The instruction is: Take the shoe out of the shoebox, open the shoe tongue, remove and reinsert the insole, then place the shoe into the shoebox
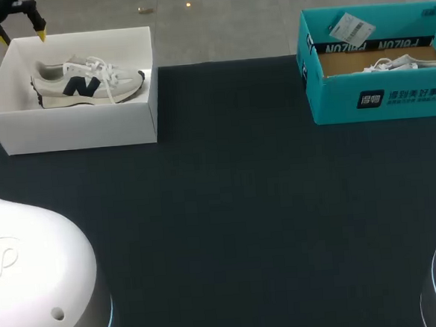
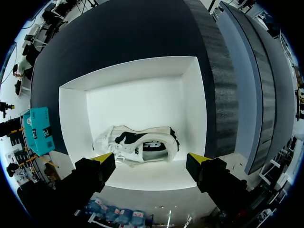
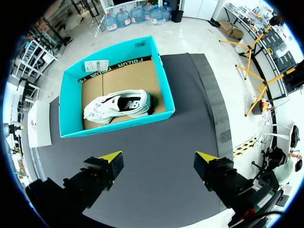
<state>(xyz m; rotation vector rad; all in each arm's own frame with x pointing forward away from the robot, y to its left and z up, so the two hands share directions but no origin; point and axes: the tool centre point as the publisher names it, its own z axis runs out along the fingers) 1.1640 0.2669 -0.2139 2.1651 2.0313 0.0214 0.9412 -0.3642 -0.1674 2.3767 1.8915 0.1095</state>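
Observation:
A white and grey shoe with a dark logo stands upright in the white shoebox at the table's far left. My left gripper hangs open above the box's back left corner. In the left wrist view the shoe lies just ahead of the left gripper, inside the white shoebox, with nothing touching the fingers. A second, similar shoe lies in a teal shoebox ahead of my right gripper, which is open and holds nothing above the dark mat.
The teal shoebox stands at the far right of the table, its shoe partly hidden by the wall. A dark mat covers the table between the boxes. My arms' white bases fill the near corners.

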